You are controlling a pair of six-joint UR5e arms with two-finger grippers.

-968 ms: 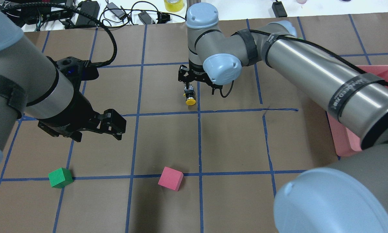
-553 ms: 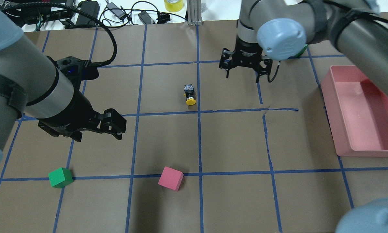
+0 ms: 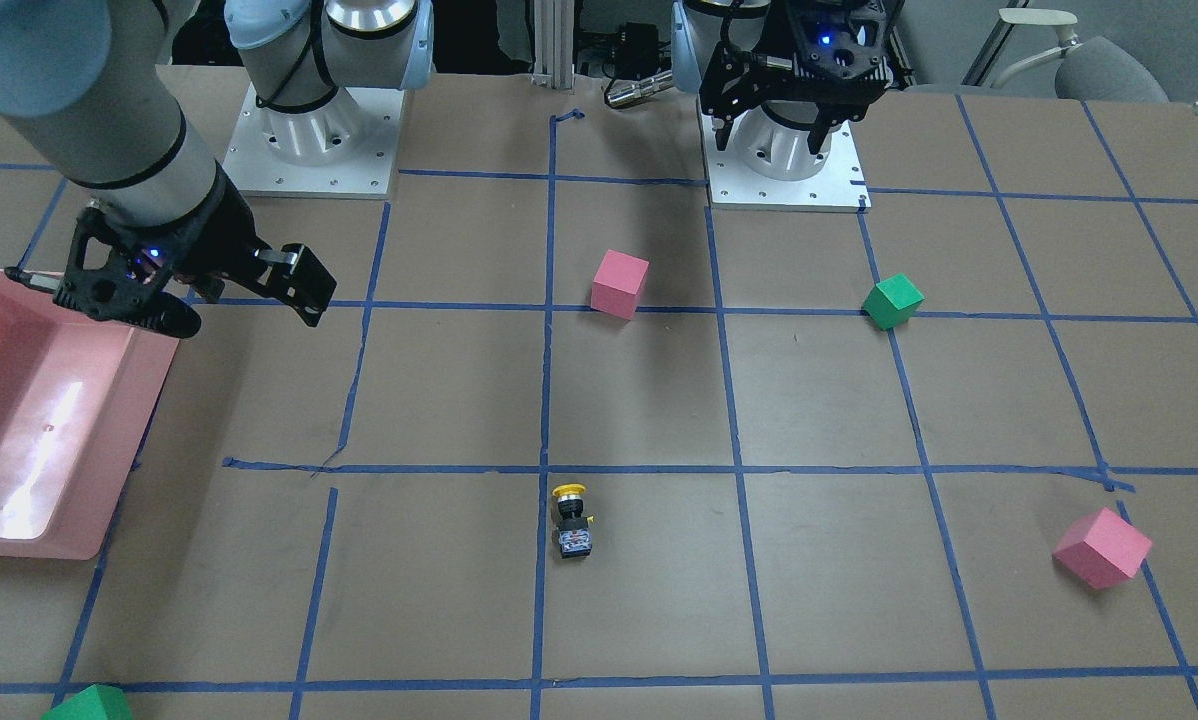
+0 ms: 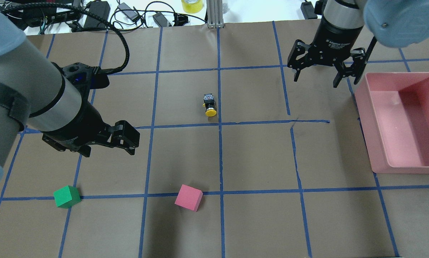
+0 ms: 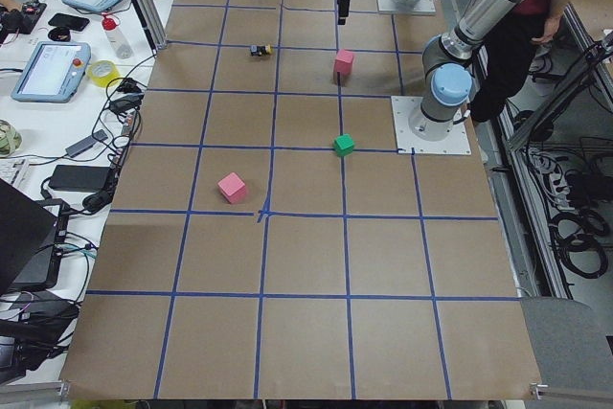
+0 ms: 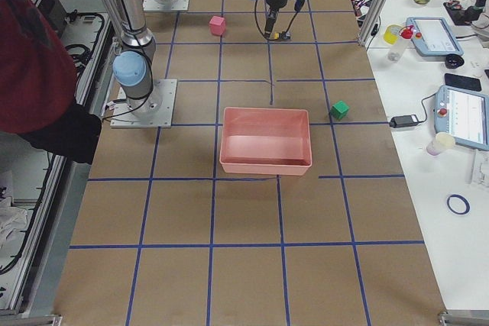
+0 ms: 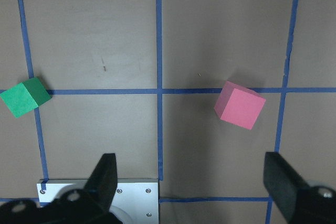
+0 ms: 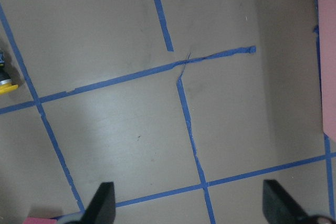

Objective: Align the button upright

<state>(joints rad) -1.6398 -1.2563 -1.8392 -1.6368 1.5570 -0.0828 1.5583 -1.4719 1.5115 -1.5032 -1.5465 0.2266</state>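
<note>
We see the button (image 4: pixel 210 105) lying on its side on the brown table (image 4: pixel 257 154), near the middle. Its yellow cap faces the robot. Nothing touches it. The right gripper (image 4: pixel 316 82) hangs wide open and empty beside the pink bin (image 4: pixel 379 157). The left gripper (image 3: pixel 769 140) is wide open and empty too, far from the button.

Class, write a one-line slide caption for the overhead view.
Yellow-capped button lies on its side, untouched; left pincer and right pincer both hover open, well apart from it.
</note>
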